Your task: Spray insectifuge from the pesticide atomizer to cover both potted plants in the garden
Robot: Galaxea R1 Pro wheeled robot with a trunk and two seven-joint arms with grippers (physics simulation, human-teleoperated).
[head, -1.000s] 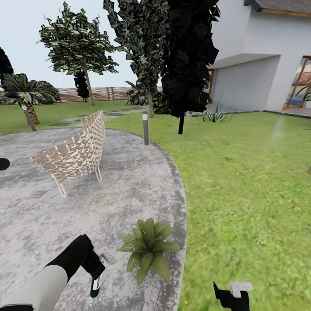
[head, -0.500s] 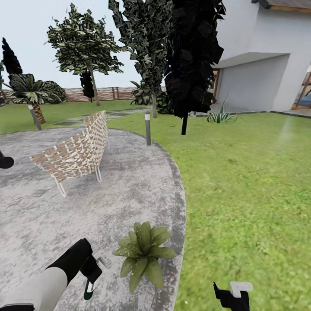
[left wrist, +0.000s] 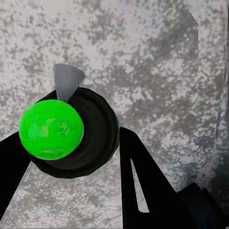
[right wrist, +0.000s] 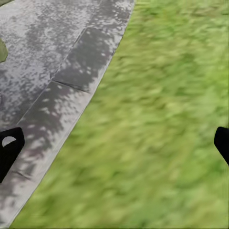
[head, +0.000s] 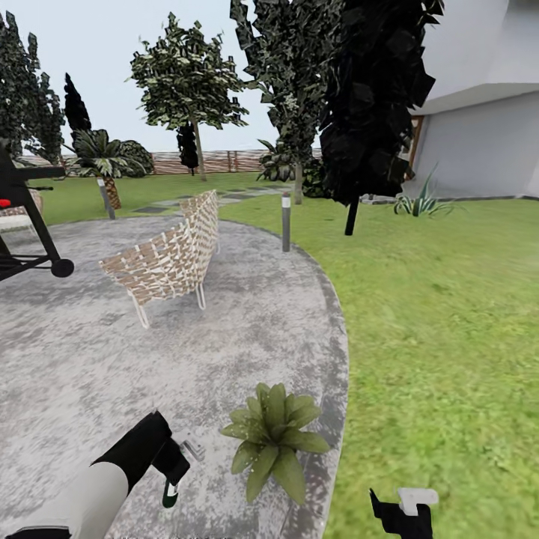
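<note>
Pesticide atomizer [head: 171, 492] is being clamped by left gripper [head: 174, 479] beside potted plant [head: 275, 438]; judged light, rigid, slippery, best gripped mid-body. Right gripper [right wrist: 114, 148] is being held apart.

Grey mottled patio [head: 90, 352] beside green lawn [head: 449, 314], a tan-and-white woven chair [head: 168, 258], a green-leaved potted plant [head: 275, 436], and a dark green atomizer [left wrist: 71, 133] with a bright green end.
</note>
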